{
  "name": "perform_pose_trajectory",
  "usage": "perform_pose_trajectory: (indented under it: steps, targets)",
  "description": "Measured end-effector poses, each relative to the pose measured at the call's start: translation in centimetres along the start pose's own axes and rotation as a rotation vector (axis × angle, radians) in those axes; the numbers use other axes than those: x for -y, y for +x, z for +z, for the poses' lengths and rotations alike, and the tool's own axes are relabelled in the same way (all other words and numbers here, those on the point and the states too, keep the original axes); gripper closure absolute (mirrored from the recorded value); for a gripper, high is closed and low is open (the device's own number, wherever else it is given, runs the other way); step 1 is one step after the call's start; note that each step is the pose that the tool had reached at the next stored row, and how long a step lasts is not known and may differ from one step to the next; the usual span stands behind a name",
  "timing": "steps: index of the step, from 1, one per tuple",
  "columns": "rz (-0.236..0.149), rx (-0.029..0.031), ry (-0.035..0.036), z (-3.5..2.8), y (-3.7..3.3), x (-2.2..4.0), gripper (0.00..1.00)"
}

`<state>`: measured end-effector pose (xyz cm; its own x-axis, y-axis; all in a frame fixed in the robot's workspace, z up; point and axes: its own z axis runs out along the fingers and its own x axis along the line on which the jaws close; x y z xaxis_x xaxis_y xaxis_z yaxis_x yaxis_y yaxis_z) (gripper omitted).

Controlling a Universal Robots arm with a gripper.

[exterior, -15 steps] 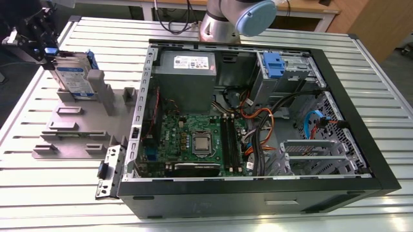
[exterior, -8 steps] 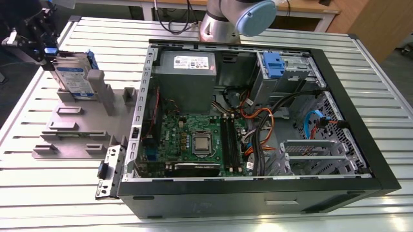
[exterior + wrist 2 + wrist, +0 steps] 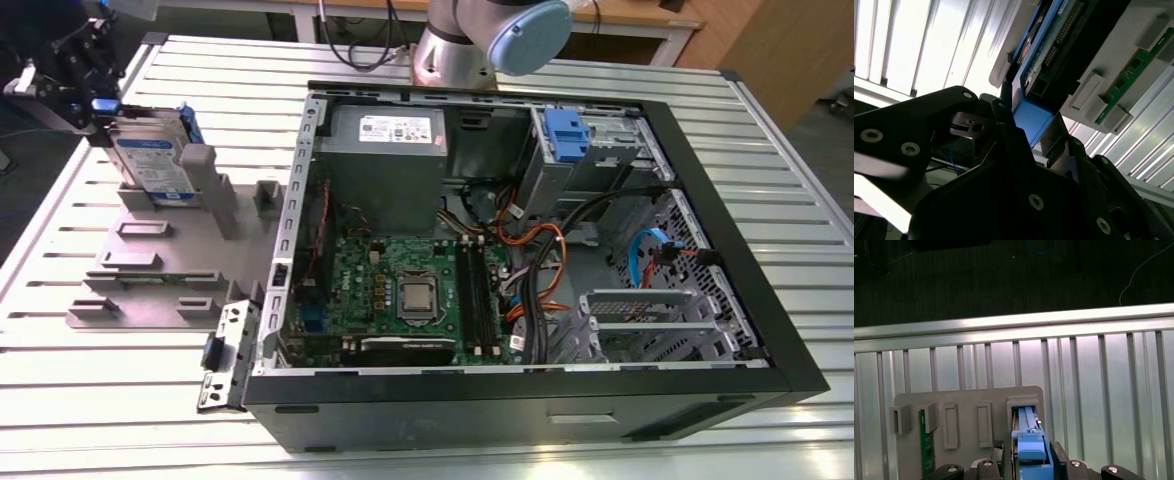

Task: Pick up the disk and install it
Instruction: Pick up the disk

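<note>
The gripper [image 3: 104, 108] is positioned at the top edge of the disk [image 3: 150, 160], off the computer case [image 3: 534, 405] on the exterior view's left, near the case's far corner. The disk stands upright in a slot of a grey holder plate [image 3: 147, 270] that lies on the slatted metal table [image 3: 774, 150] just beside the case wall.

In the first wrist view, the gripper [image 3: 1031, 460] has one finger on each side of the blue end tab of the disk [image 3: 1028, 437], and both fingers [image 3: 1058, 460] appear to touch the tab. The second wrist view shows the same: the blue tab sits between the dark fingers [image 3: 1006, 107] of the gripper [image 3: 1031, 122], with the disk [image 3: 1054, 40] extending away into the holder plate [image 3: 1089, 100]. The grip is therefore closed on the disk's carrier. The disk is seated in its slot, outside the case.

A green memory module [image 3: 927, 445] stands in another slot of the holder plate [image 3: 969, 400].
</note>
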<state>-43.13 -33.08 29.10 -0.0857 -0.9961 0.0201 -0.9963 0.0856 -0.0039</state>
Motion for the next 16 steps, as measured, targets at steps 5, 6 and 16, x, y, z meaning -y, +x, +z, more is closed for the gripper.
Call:
perform_pose_trajectory:
  steps: [5, 6, 16]
  targets:
    - [0.000, -0.0009, -0.0091, 0.05, 0.00, 0.00, 0.52]
    - [0.000, -0.0008, -0.0090, 0.06, 0.00, 0.01, 0.52]
    - [0.000, -0.0009, -0.0079, 0.09, -0.03, 0.19, 0.52]
